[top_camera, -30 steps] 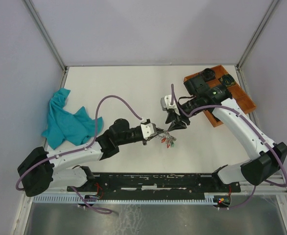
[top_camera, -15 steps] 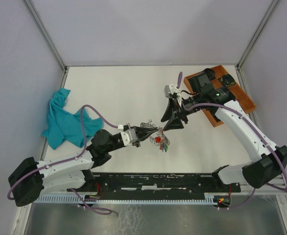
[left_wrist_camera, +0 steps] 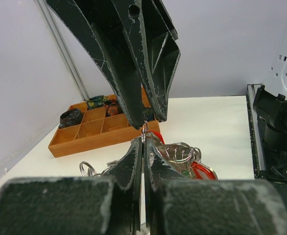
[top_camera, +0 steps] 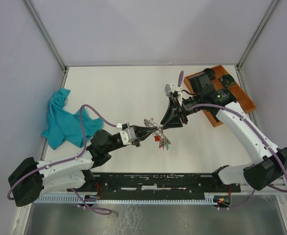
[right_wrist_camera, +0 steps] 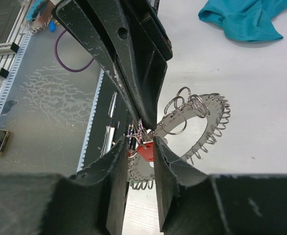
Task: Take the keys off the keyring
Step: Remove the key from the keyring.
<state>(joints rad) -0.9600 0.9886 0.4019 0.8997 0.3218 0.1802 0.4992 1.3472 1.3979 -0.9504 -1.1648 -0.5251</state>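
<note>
The left jaws are pressed tight together on a thin silver loop point(left_wrist_camera: 143, 133) from the bunch. The right jaws sit close together with a small gap. A red plastic tag point(right_wrist_camera: 145, 151) shows in that gap, and I cannot tell if they grip anything.

A second ago the left arm point(top_camera: 70, 164) was already stretched out to the middle. Now it is still stretched long, and it has carried the bunch a little upward. The right arm point(top_camera: 241, 129) has followed, so the two tips now meet nose to nose. The big silver-grey ring of curly wire point(right_wrist_camera: 209, 129) hangs by the tips, over the middle of the flat white counter point(top_camera: 123, 93). The small silver keys with coloured tags point(top_camera: 162, 141) are bunched on it. I think both arms are getting ready to pull a key off. No key looks free yet.

The counter has a crumpled teal cloth point(top_camera: 65, 120) on its left side. A brown wooden tray with little boxes point(top_camera: 246, 100) sits in the far right corner. Plain pale grey walls point(top_camera: 148, 29) stand around it all.
</note>
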